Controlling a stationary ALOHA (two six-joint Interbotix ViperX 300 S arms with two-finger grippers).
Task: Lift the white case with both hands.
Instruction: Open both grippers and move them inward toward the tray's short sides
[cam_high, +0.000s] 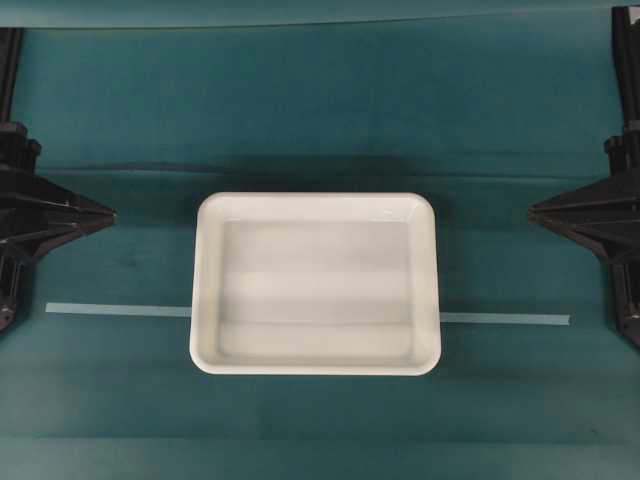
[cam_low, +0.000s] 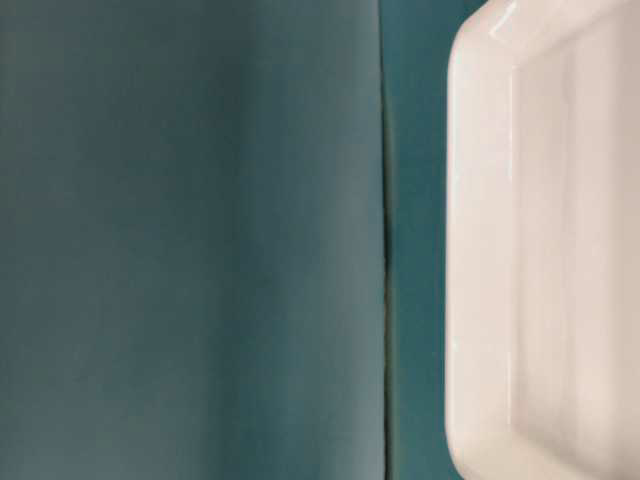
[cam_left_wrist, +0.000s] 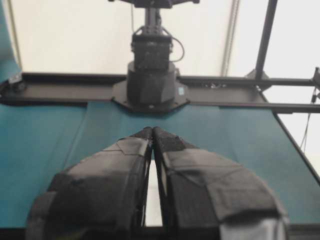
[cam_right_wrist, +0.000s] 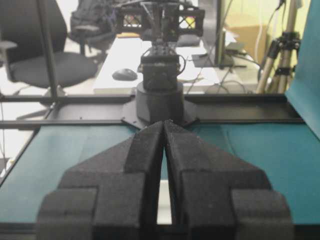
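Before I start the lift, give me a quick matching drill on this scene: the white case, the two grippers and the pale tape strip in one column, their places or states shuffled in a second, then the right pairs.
Things:
1. white case
2. left gripper
3. right gripper
4. pale tape strip

Places or states:
A. jaws shut, at the right edge of the overhead view
B. lies flat on the teal table, passing under the case
C. centre of the table, untouched
D. jaws shut, at the left edge of the overhead view

Pairs: 1-C, 2-D, 3-A, 4-B
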